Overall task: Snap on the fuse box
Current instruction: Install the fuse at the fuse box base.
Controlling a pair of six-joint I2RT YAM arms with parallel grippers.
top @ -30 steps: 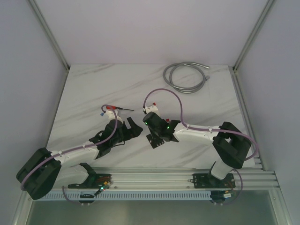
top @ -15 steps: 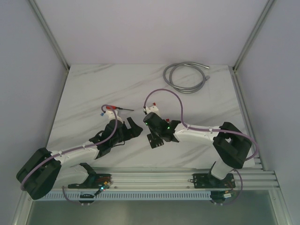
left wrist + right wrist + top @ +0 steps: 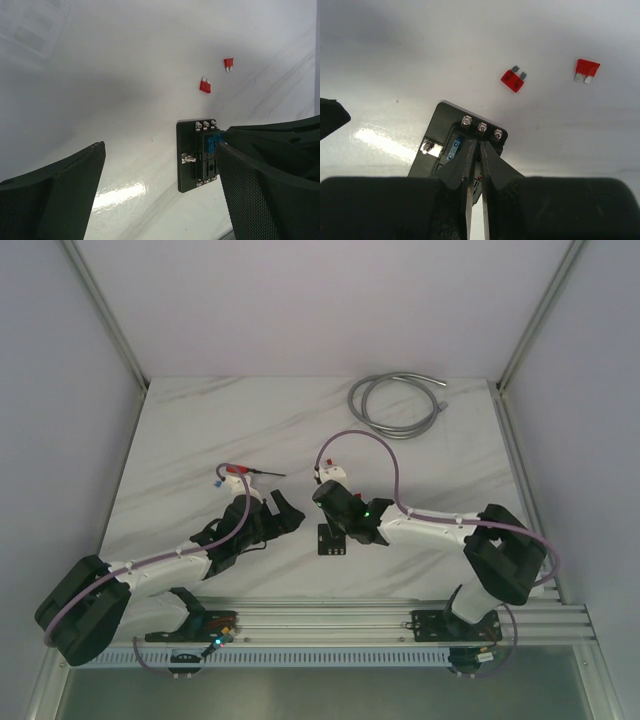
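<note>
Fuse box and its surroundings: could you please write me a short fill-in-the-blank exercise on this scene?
1. The two loose fuses lying on the table beyond the fuse box are ____ in colour.
2. The left gripper stands wide ____.
3. The row of screws along one end of the fuse box numbers ____.
Missing words: red; open; three.

**Fuse box half out of sight**

From the right wrist, the near end of the fuse box (image 3: 442, 125) vanishes behind the right gripper (image 3: 475, 146). Whether its near-touching tips pinch anything is too small to tell. From the left wrist, the left gripper (image 3: 160, 147) covers the box's right side. Up and left of the box, a blurred clear plastic piece (image 3: 30, 30) runs off the edge.
</note>
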